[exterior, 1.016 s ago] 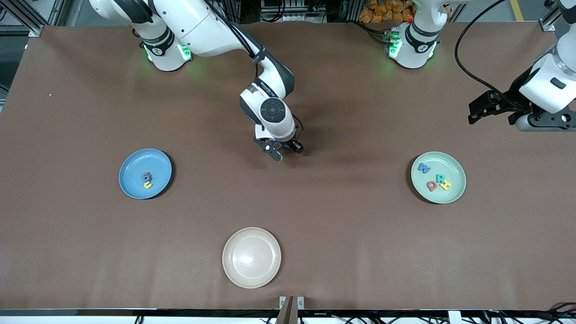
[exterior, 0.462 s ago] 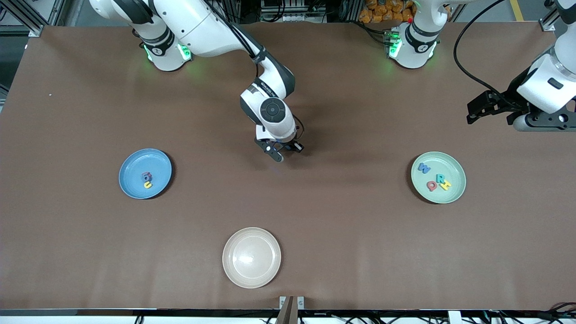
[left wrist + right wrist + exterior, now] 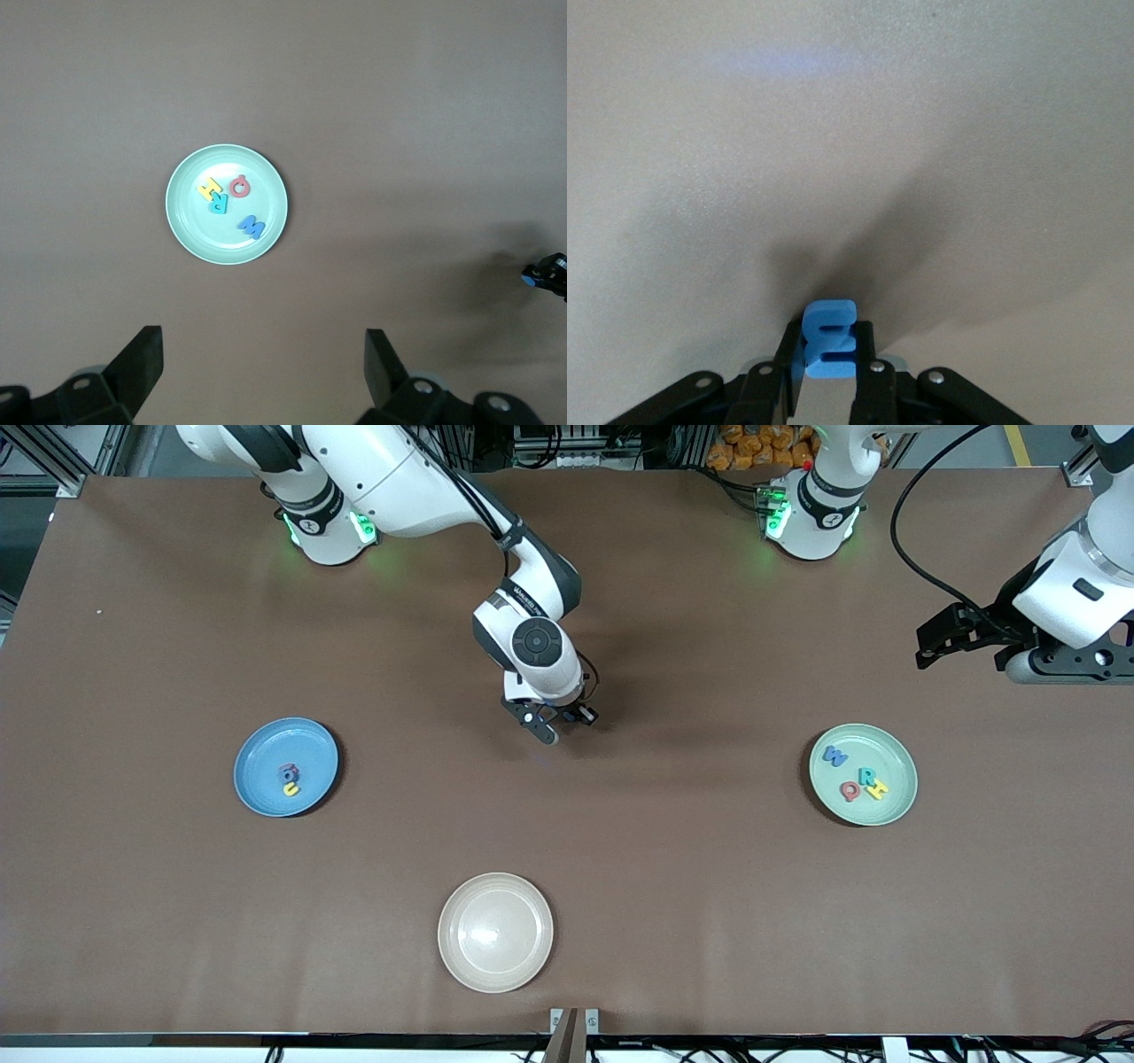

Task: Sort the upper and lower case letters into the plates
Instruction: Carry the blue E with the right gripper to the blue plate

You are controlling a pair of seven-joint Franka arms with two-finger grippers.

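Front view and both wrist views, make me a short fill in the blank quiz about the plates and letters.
1. The right end effector is shut on a ____ foam letter.
2. The mint green plate holds ____ letters.
3. The cream plate holds ____ letters.
4. The left end effector has its jaws ____.

Missing words: blue; four; no; open

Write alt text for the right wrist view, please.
The right tool is shut on a blue foam letter, held over bare brown table. The letter's shadow falls on the table just above it in the picture.
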